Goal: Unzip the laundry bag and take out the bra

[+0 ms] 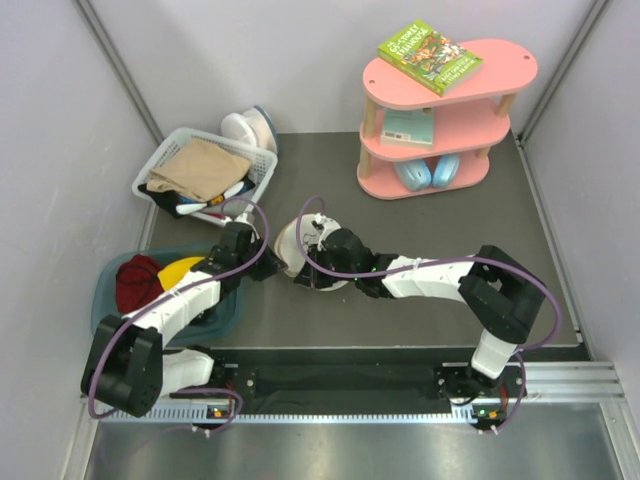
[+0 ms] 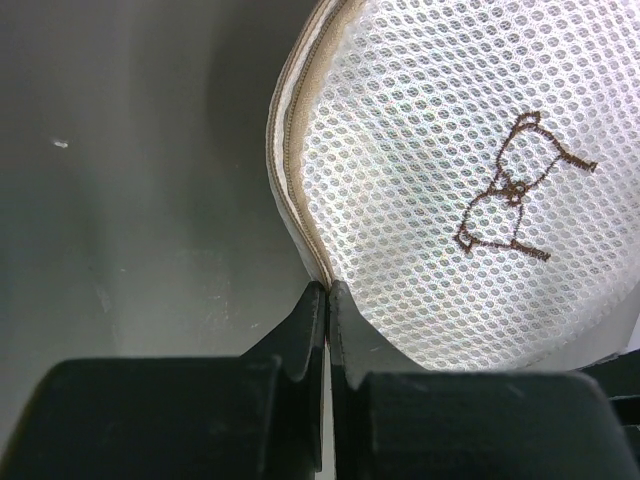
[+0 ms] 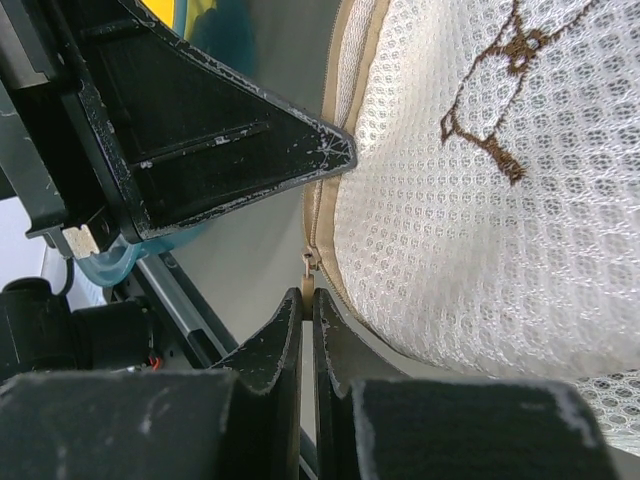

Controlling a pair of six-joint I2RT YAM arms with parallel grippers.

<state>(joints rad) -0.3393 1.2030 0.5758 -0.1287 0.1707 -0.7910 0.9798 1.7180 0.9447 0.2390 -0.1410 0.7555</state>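
Note:
The laundry bag (image 1: pixel 290 243), a round cream mesh pouch with a tan zipper rim, lies on the table between both arms. In the left wrist view its mesh (image 2: pixel 450 150) carries a small brown stitched mark. My left gripper (image 2: pixel 328 288) is shut on the tan rim at the bag's edge; from above it (image 1: pixel 272 268) sits at the bag's left side. My right gripper (image 3: pixel 308 292) is shut on the small tan zipper pull (image 3: pixel 309 265); from above it (image 1: pixel 316 262) is at the bag's near left. The bra is out of view.
A white slatted basket (image 1: pixel 160 165) with clothes stands at the back left, a round white object (image 1: pixel 250 125) behind it. A teal tub (image 1: pixel 110 275) with red and yellow cloth lies by the left arm. A pink shelf (image 1: pixel 510 65) holds a book and headphones.

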